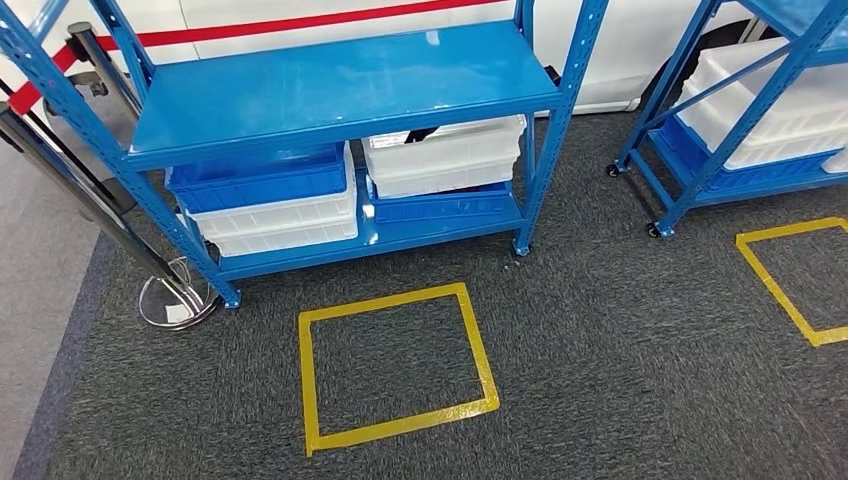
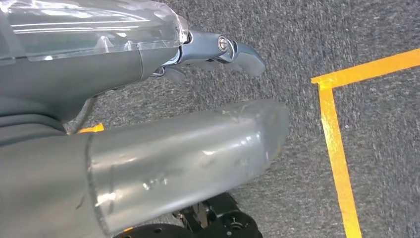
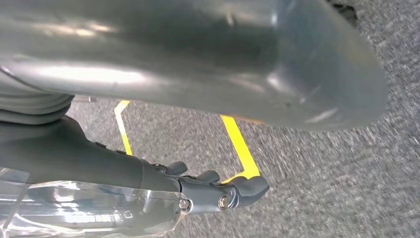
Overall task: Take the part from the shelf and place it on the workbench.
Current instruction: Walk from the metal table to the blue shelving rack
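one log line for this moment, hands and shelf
left hand: empty, hanging | right hand: empty, hanging | blue metal shelf: ahead, bins untouched | phase: approach

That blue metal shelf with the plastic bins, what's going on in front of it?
Nothing is being handled yet. The robot faces the blue metal shelf, whose lower level holds white and blue plastic bins, with a yellow taped square on the grey carpet in front. Both arms hang down: the left hand and the right hand hold nothing above the carpet, fingers loosely curled. No part has been taken, and the workbench is not in sight.
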You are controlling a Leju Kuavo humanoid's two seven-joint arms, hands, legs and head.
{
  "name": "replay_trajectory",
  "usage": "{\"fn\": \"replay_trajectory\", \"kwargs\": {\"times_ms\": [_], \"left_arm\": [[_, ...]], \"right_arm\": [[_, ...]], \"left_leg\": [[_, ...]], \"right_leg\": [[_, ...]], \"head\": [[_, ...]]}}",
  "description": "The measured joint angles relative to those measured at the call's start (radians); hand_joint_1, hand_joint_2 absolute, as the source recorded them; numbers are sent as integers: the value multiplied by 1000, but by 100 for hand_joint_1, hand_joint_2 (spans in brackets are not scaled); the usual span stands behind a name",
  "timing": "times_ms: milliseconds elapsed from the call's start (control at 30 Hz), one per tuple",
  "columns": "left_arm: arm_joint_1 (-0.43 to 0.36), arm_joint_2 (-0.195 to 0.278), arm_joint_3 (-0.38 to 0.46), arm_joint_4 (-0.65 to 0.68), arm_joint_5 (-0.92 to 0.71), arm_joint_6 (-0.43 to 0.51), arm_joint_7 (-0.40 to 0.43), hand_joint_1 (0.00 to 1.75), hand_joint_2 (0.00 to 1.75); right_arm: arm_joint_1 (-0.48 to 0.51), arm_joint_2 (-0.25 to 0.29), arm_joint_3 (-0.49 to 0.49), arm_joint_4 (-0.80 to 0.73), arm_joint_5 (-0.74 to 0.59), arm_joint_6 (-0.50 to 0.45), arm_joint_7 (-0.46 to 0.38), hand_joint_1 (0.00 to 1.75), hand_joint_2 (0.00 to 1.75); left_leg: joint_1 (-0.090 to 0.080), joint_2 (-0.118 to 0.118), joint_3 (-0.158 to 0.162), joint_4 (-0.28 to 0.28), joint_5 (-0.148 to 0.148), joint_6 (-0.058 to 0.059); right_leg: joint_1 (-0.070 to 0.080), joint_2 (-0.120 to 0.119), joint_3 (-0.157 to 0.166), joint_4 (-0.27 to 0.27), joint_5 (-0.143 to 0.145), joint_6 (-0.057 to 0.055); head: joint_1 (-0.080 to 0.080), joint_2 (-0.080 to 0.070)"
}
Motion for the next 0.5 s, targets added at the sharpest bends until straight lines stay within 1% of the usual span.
{"fn": "replay_trajectory", "kwargs": {"times_ms": [33,67,100,133,167,200,233,267,300,333,367,400,433,467,500], "left_arm": [[0,0,0,0,0,0,0,0,0],[0,-2,0,-1,0,1,0,0,0],[-1,-3,0,-1,-1,1,0,0,0],[-2,-5,0,-1,-1,1,1,0,0],[-5,-7,0,-1,-1,1,1,0,0],[-7,-9,0,-1,-1,1,0,0,0],[-8,-10,0,-1,-1,1,0,0,0],[-8,-10,0,-1,0,0,-2,0,0],[-8,-11,0,-1,1,0,-3,0,0],[-8,-12,0,-1,4,0,-5,0,0],[-9,-14,0,-1,6,0,-7,0,0],[-9,-15,0,-1,8,0,-9,0,0],[-10,-16,0,-1,9,0,-11,0,0],[-10,-16,-1,-1,9,0,-13,0,0],[-11,-16,-1,-1,9,0,-14,0,0]], "right_arm": [[-1,0,0,0,-2,1,1,0,0],[-3,0,0,0,-3,3,1,0,0],[-4,0,0,0,-4,4,2,0,0],[-5,0,0,0,-5,5,2,0,0],[-5,0,0,0,-6,6,2,0,0],[-5,0,0,0,-6,6,2,0,0],[-5,0,0,0,-7,6,4,0,0],[-5,-1,0,0,-8,6,5,0,0],[-5,-1,0,0,-8,6,7,0,0],[-5,-2,0,0,-9,6,8,0,0],[-5,-2,0,0,-10,6,8,0,0],[-6,-2,0,0,-11,6,9,0,0],[-7,-2,0,0,-11,6,9,0,0],[-9,-2,0,0,-11,6,9,0,0],[-11,-2,0,0,-11,5,10,0,0]], "left_leg": [[0,-3,0,-4,3,3],[2,-6,3,-11,8,8],[5,-8,6,-17,13,14],[8,-11,8,-24,18,20],[9,-12,9,-27,22,24],[9,-15,6,-27,23,27],[8,-18,4,-27,23,28],[8,-21,4,-26,23,28],[8,-25,4,-25,23,28],[9,-30,5,-25,21,26],[9,-34,7,-23,18,23],[8,-38,6,-19,14,18],[6,-41,6,-15,8,12],[4,-43,5,-12,3,5],[3,-44,5,-10,-1,-2]], "right_leg": [[-1,-1,1,-2,1,6],[-2,3,2,-1,0,12],[-3,14,-2,9,-10,17],[-4,27,-15,37,-31,22],[-6,42,-39,87,-61,25],[-7,52,-72,151,-94,27],[-8,55,-104,214,-118,29],[-9,56,-126,256,-126,31],[-10,56,-131,262,-112,32],[-12,56,-117,228,-81,33],[-15,57,-86,164,-41,32],[-16,60,-54,96,-14,31],[-16,62,-29,43,2,28],[-15,65,-14,13,5,24],[-13,66,-11,5,-1,18]], "head": [[0,0],[0,0],[1,0],[3,0],[6,0],[7,0],[8,0],[8,0],[8,0],[8,0],[9,0],[9,0],[9,0],[9,0],[8,0]]}}
